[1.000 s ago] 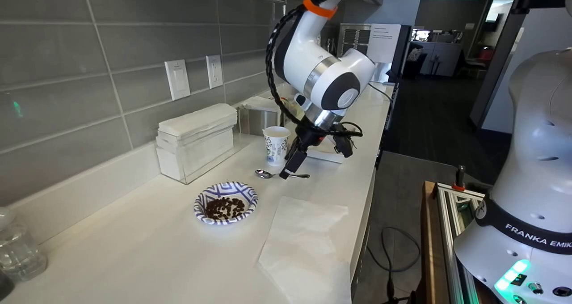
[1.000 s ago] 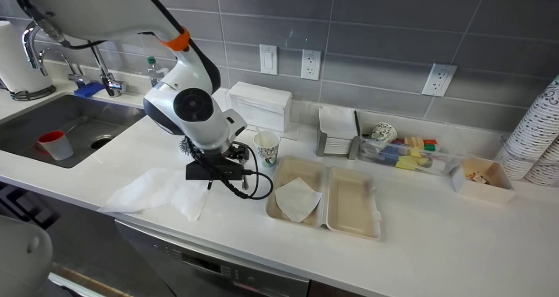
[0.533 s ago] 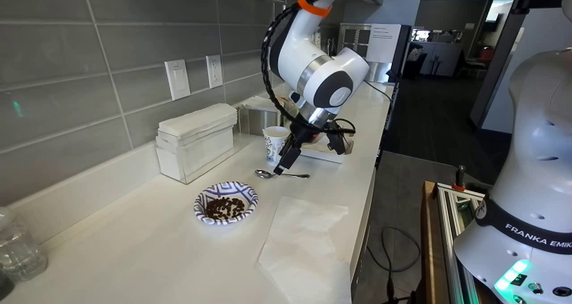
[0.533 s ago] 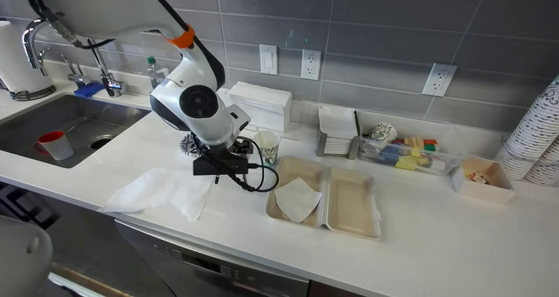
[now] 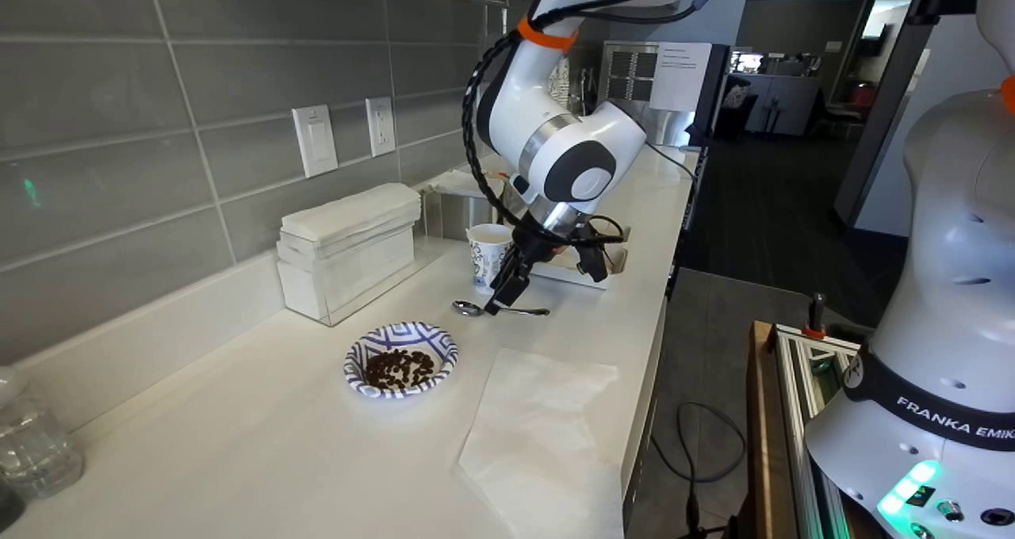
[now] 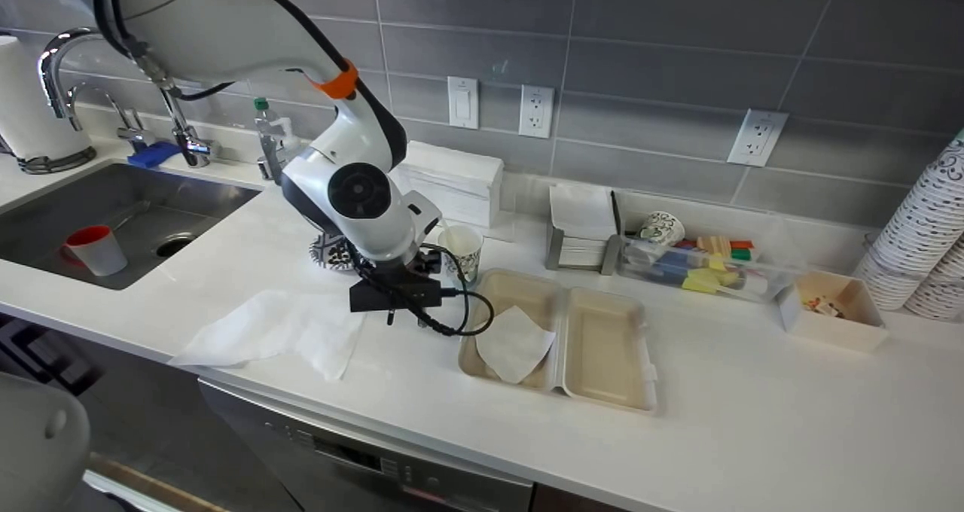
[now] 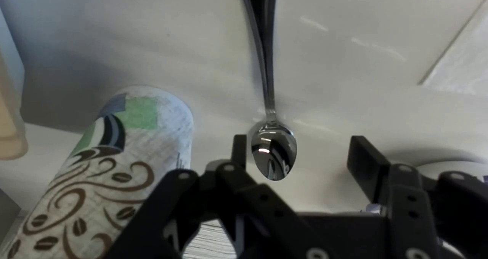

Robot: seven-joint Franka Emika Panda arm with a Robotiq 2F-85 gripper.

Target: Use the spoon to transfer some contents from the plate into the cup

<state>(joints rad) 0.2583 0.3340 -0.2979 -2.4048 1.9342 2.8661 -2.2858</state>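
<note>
The shiny silver metal spoon (image 5: 468, 308) lies on the counter between plate and cup in an exterior view; the wrist view shows its bowl (image 7: 273, 152) and handle. My gripper (image 7: 299, 152) is open above the counter, its fingers on either side of the spoon bowl, nearer the left finger (image 7: 239, 150). It is empty. The white patterned cup (image 5: 485, 261) stands upright beside the gripper; it also shows in the wrist view (image 7: 126, 175). The blue-rimmed plate (image 5: 442, 349) holds the dark brown contents (image 5: 396, 368). In an exterior view the arm partly covers the plate (image 6: 330, 252).
A napkin holder (image 5: 349, 246) stands by the wall. A flat white napkin (image 5: 539, 436) lies near the counter's front edge. An open takeout box (image 6: 606, 346) lies beyond the cup. A sink (image 6: 181, 196) and stacked cups (image 6: 915, 218) flank the area.
My gripper has shifted along the counter, rightward in an exterior view, and dipped slightly in the last half second. It is closing. Spoon, plate and cup have not moved.
</note>
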